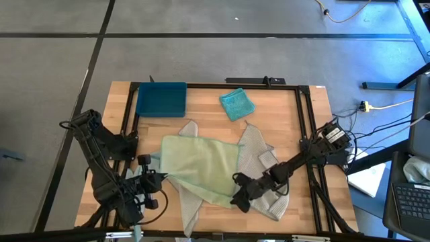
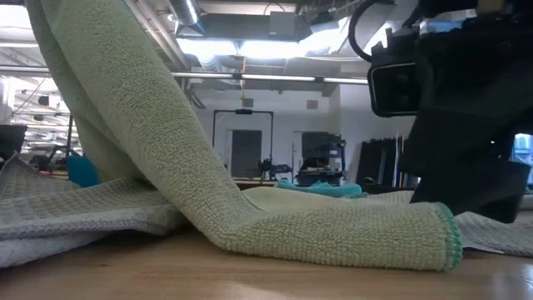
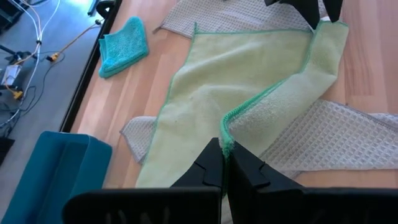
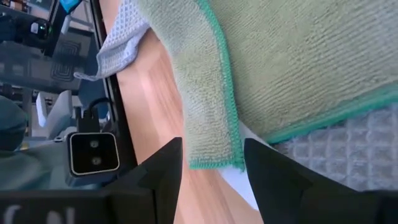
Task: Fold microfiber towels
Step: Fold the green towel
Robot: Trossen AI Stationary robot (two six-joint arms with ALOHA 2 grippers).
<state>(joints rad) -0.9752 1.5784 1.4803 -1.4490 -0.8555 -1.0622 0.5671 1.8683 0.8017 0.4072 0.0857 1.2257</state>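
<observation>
We see the left gripper point(image 3: 225, 163) pinching the green towel point(image 1: 201, 161) (corner lifted to fold); right gripper point(image 4: 211, 163) spread beside it

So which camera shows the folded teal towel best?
The high view: the teal towel lies whole and unobstructed near the table's far edge, beside the blue tray. The left wrist view also shows it whole, but at an angle. The low view catches only a thin edge-on strip. The right wrist view misses it.
</observation>
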